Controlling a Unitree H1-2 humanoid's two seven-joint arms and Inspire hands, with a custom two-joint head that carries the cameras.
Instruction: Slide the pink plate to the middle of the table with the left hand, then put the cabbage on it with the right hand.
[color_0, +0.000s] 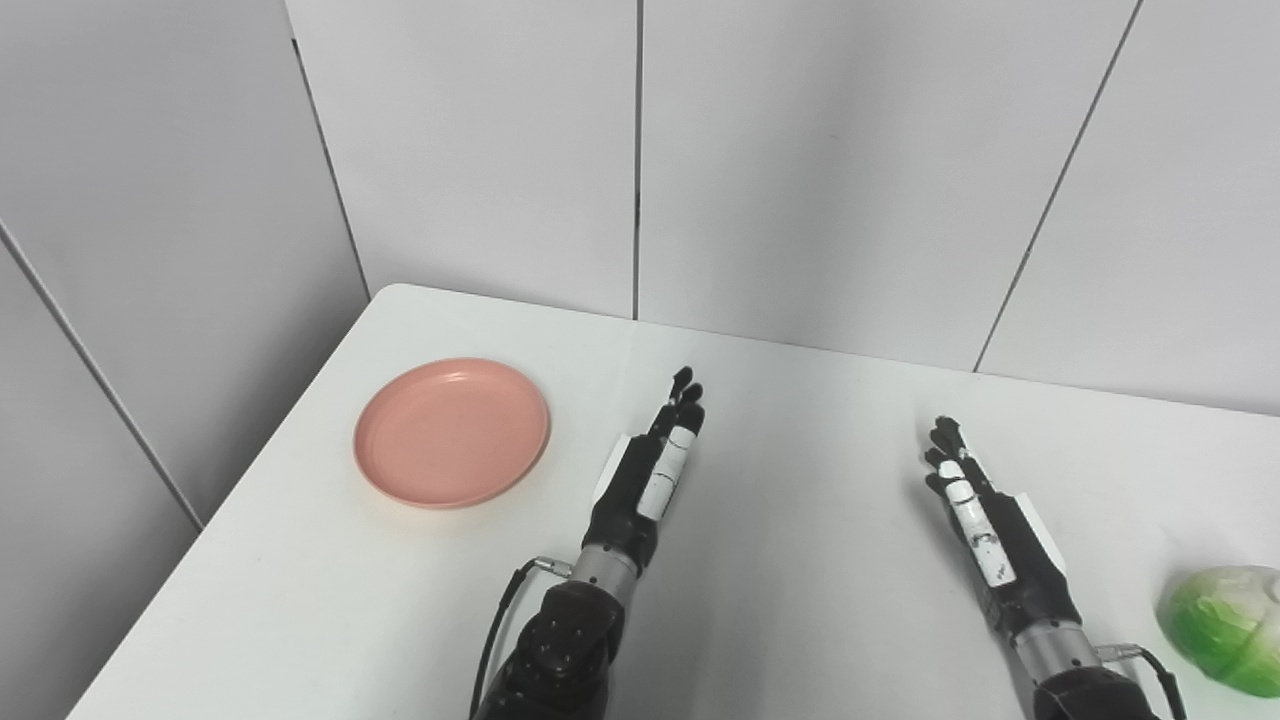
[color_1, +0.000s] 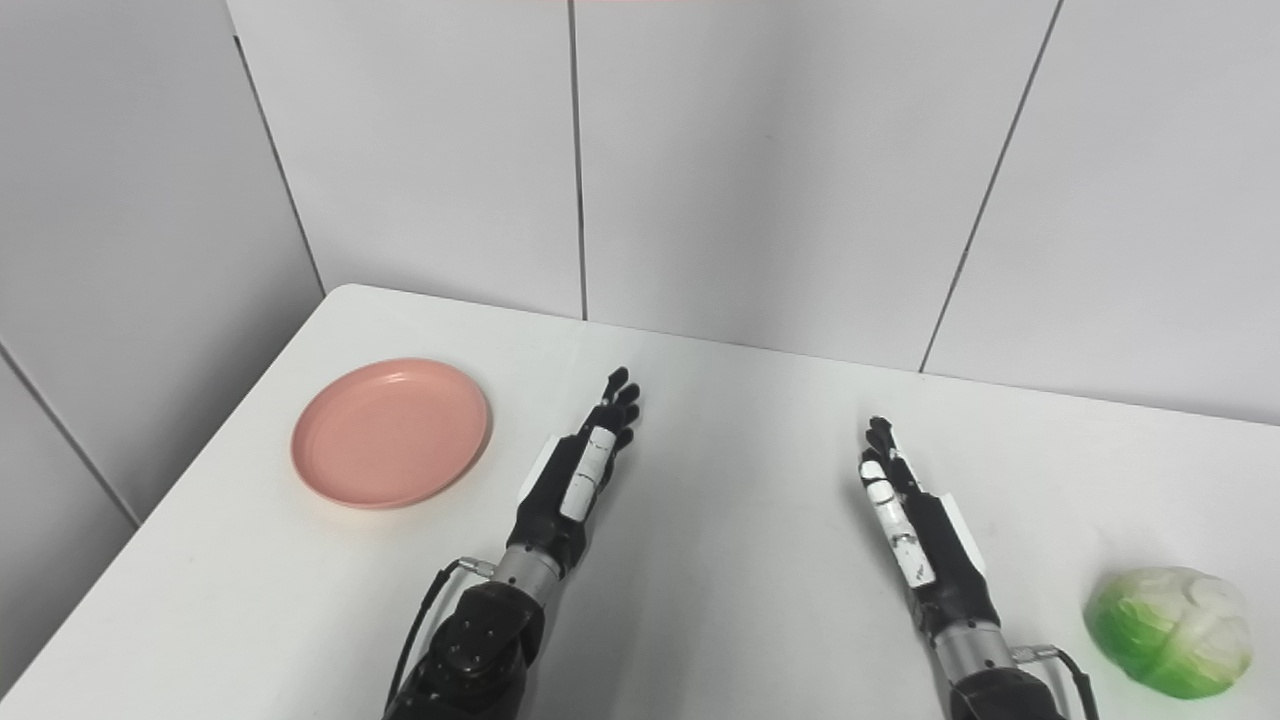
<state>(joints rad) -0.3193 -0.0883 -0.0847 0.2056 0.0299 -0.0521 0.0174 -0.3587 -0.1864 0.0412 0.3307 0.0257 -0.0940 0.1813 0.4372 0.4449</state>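
- a pink plate (color_0: 452, 432) sits flat on the white table (color_0: 780, 600), round and shallow, with a raised rim and a smooth matte face that catches a little light near its far edge.
- being round, the plate has no long axis; its open face looks straight up, and nothing lies in it.
- the plate lies to the left of the left hand (color_0: 650, 470), near it but apart, roughly level with the fingertips and a little beyond the wrist.
- the left hand is empty, its fingers straight and held close together, edge-on to the camera and pointing away from the robot toward the back wall (color_0: 800, 150); it holds nothing and touches nothing that can be seen.
- a cabbage (color_1: 1168, 630) rests on the table to the right of the right hand (color_1: 915, 530), back beside the wrist rather than the fingertips, and clear of it.
- the cabbage is a rounded lump, bright green around its lower side and pale white across the top, with a glossy, crinkled surface; it is a little wider than tall, its longer side running roughly left to right.
- the right hand is likewise empty, fingers extended and pointing away from the robot, leaning slightly toward the left hand.
- the two hands are well apart, with bare tabletop between them.
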